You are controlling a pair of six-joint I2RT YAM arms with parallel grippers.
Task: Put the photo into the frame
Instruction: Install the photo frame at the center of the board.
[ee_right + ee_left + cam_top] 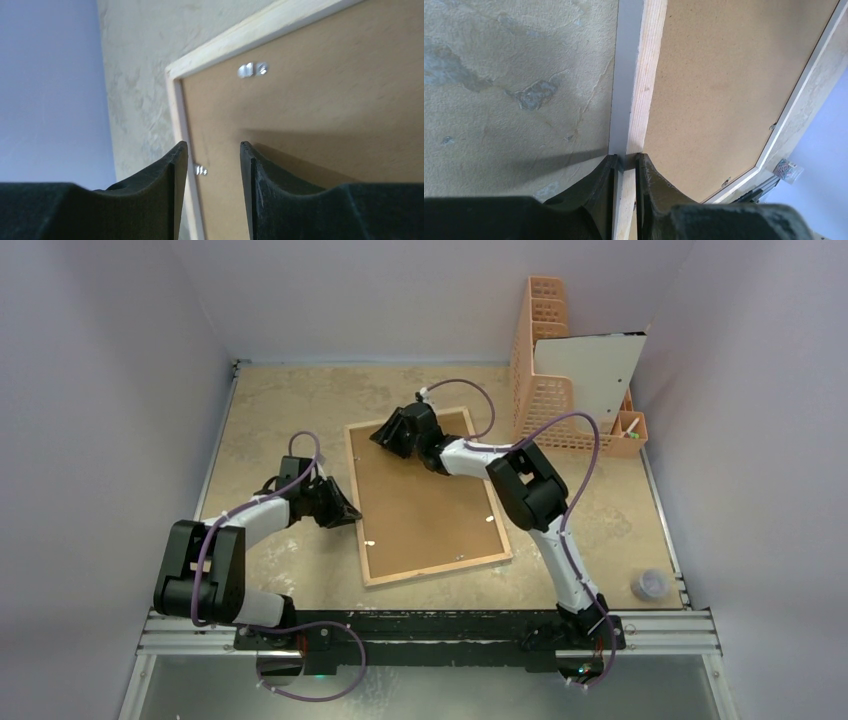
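Back side up, the frame (440,569) lies lengthwise near-to-far

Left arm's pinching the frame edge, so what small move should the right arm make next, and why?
Probably lower the right gripper onto the metal tab between its open fingers: the left gripper pins the frame, and tabs hold the backing board in.
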